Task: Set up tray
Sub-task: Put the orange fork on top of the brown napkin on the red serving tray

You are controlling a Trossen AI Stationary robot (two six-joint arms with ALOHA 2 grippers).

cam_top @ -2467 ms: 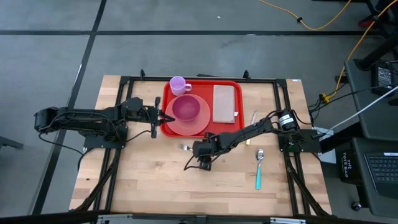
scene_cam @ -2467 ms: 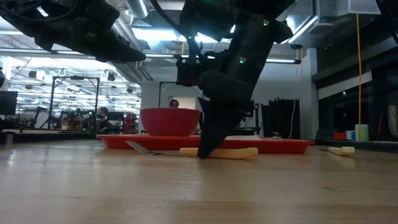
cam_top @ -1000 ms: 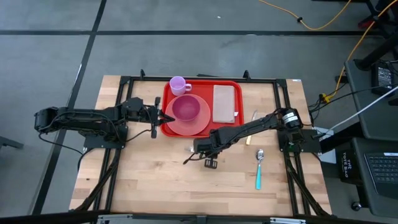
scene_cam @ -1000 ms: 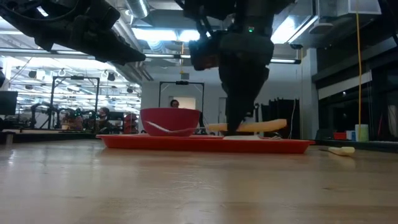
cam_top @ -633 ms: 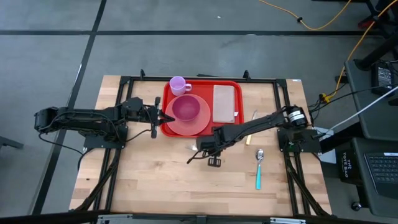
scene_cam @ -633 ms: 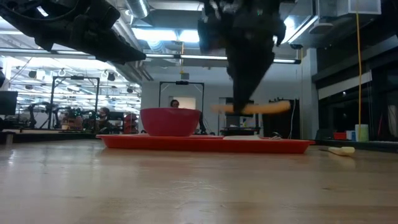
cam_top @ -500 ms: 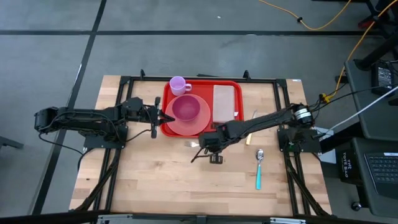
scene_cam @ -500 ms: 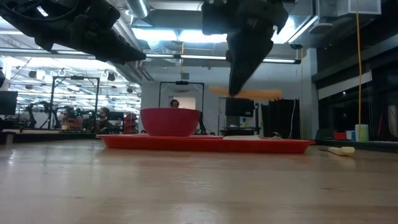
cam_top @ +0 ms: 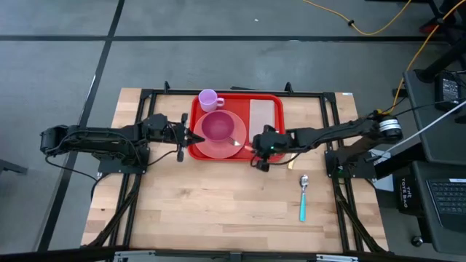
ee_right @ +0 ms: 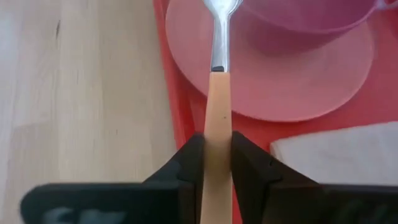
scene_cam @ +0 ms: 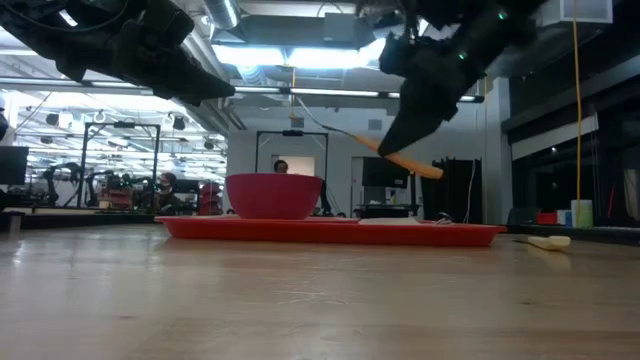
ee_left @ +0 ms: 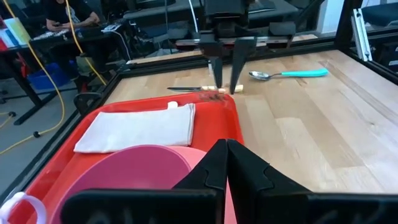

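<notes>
Tray [cam_top: 237,125], red, at the table's [cam_top: 218,211] far middle, holds a pink plate [cam_top: 218,142] with a bowl [cam_top: 218,127], a folded napkin [cam_top: 263,119] and a mug [cam_top: 209,99] at its far corner. Bare wood lies open nearer; a spoon [cam_top: 303,196] lies to the right. Right gripper [cam_top: 260,148], clamping a fork [ee_right: 217,81], has lifted from the wood to the tray's near edge. Left gripper [cam_top: 191,137] sits closed at the tray's left rim.

The tray [cam_top: 237,97] is a large bright red rectangular plastic one with rounded corners and a raised rim; it lies flat on the wooden table at the far middle, between the two arms; in the low view it shows as a thin red slab [scene_cam: 330,231] resting level on the tabletop
</notes>
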